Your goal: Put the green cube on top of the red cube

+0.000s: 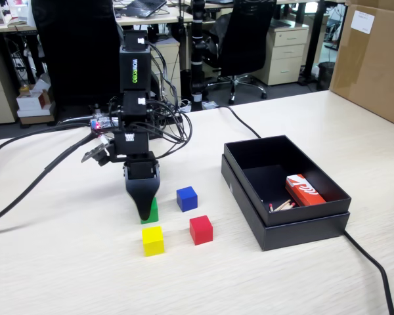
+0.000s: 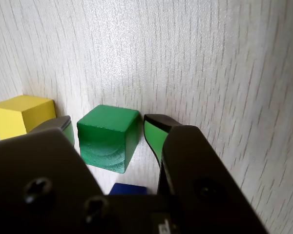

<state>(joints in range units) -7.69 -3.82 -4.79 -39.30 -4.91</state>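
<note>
Now end effector [image 2: 110, 134] straddles green cube [image 2: 107, 139], gaps both sides.

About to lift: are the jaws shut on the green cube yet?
Not yet: open. In the wrist view the green cube sits between the jaws, with a gap showing on each side.

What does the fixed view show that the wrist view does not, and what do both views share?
Only the fixed view shows the red cube, the black box with its red-and-white packet, and the arm above the tool. Only the wrist view shows the tool open, a gap on each side of the green cube. Both show the green, yellow and blue cubes on the table.
</note>
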